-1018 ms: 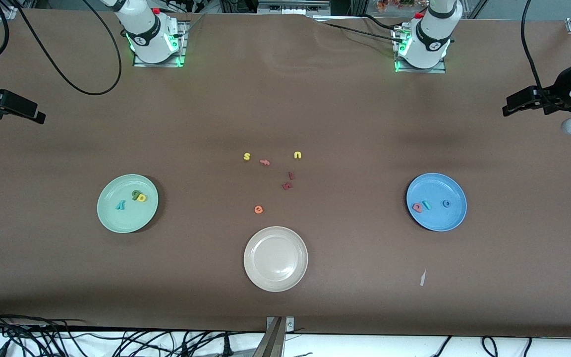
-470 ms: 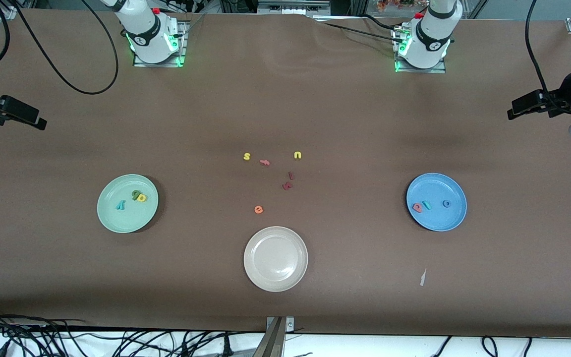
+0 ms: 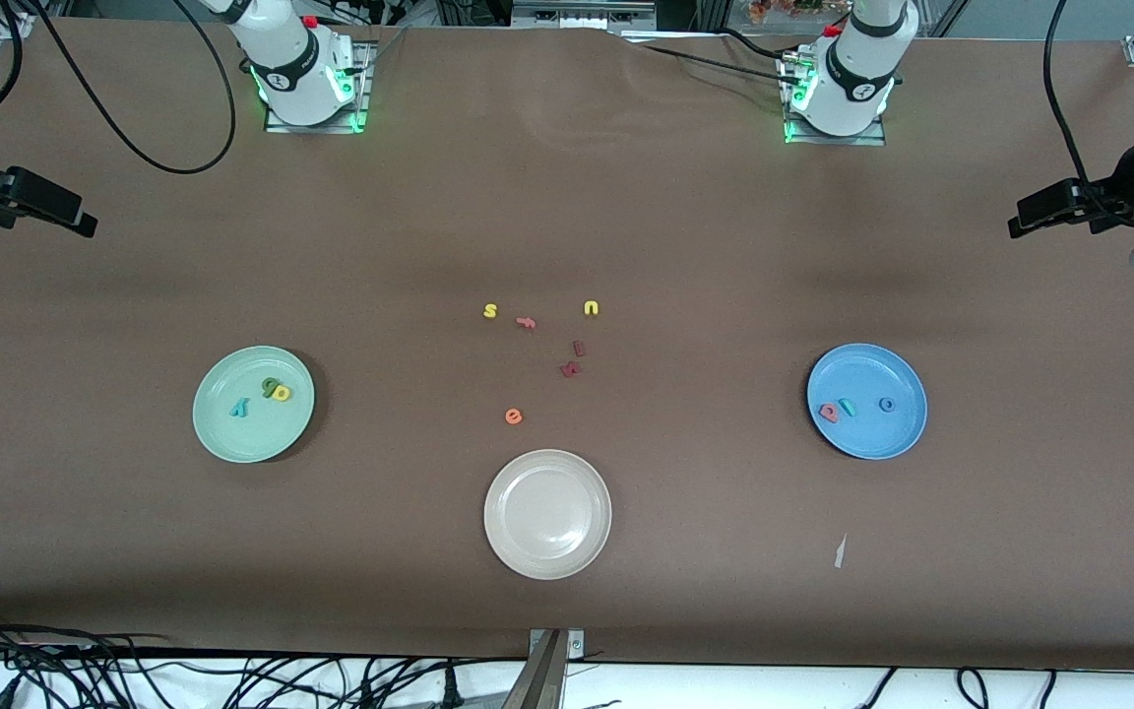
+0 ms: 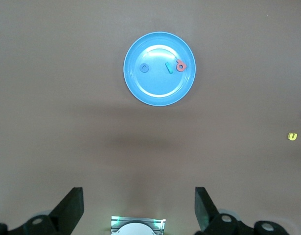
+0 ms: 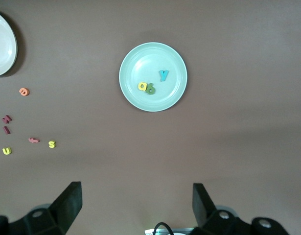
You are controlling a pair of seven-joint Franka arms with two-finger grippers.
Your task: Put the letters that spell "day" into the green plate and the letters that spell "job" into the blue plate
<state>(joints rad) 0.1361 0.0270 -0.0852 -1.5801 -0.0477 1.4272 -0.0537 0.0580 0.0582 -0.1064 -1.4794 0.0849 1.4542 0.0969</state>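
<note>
Six letters were found already sorted: the yellow "a" (image 3: pixel 282 393), the dark green "d" (image 3: pixel 270 386) and the teal "y" (image 3: pixel 239 407) lay in the green plate (image 3: pixel 218 433), toward the right arm's end of the desk (image 3: pixel 567 217), while the pink-red "b" (image 3: pixel 829 413), the teal "j" (image 3: pixel 849 408) and the blue "o" (image 3: pixel 887 404) lay in the blue plate (image 3: pixel 897 438), toward the left arm's end.

The task was judged complete, so the step in hand was a retreat only. It would be done well if both arms were kept high and well apart from the plates, with nothing carried off (the leftover letters at mid-desk and the beige plate (image 3: pixel 547 561) were best left alone).

Both were seen spread wide with nothing held: the left gripper (image 4: pixel 139 208) above the desk at its own end, the right gripper (image 5: pixel 137 205) likewise.

Against the earlier frame, the right gripper had been shifted slightly upward at the edge of the front view; the letters and plates had not been moved.
</note>
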